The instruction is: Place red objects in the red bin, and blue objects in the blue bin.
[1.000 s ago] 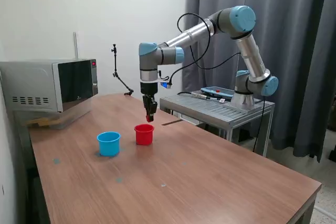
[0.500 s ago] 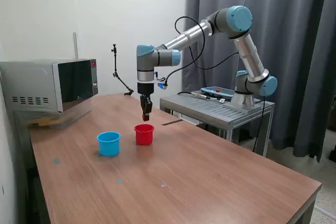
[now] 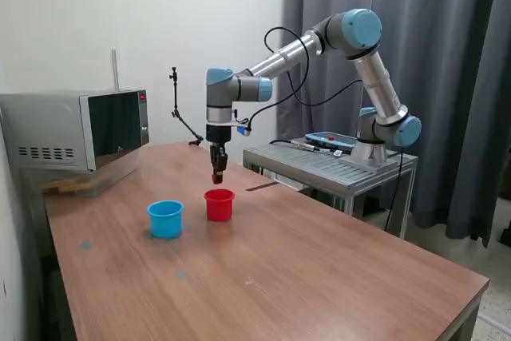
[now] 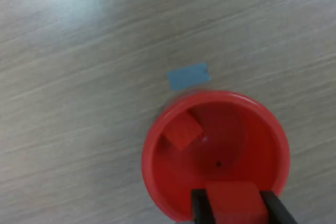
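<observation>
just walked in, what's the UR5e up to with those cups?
It is sorting small cubes by colour into cups. The tool hangs above the red cup, shut on a red cube. A second red cube already lies inside that cup, so the held one looks about to be dropped in with it. The light blue cup stands beside the red one, on the exterior view's left; its contents cannot be seen. A small blue patch lies flat on the wooden table next to the red cup.

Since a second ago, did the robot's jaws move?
Yes. The gripper, holding a red cube, moved toward the exterior view's left, judged against the red cup.
</observation>
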`<state>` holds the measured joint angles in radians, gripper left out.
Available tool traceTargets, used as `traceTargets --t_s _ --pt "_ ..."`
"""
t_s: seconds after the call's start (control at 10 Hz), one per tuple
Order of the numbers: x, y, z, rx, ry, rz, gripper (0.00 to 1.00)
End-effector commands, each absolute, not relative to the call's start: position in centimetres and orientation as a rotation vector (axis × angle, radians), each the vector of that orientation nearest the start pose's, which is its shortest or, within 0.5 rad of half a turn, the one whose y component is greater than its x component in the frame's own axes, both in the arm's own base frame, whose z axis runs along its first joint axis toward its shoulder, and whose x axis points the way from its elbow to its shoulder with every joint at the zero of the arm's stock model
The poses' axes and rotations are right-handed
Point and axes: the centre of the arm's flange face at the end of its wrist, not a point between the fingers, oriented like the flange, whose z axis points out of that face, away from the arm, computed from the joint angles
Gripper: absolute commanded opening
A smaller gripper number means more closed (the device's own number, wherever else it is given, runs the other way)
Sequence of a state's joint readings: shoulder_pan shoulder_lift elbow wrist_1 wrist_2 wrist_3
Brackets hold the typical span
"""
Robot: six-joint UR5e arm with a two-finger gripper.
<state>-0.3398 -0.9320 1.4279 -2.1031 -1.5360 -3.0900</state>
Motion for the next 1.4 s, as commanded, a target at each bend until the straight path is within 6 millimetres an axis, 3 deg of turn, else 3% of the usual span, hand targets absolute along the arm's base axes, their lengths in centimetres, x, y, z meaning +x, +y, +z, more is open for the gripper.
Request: traceTargets --t_s 0.0,0.1,1.0,1.1,1.3 --pt "-70.9 10.6 22.3 -1.778 2.654 0.019 0.00" --pt "-70.9 10.4 22.3 -1.781 2.651 0.017 1.00" --pt "-70.6 9.7 22.1 -1.767 2.627 -0.032 1.00" --pt "-70.0 9.5 22.5 -1.755 2.611 -0.078 1.00" --pt "-69.2 8.0 26.5 -1.796 2.598 -0.055 1.00"
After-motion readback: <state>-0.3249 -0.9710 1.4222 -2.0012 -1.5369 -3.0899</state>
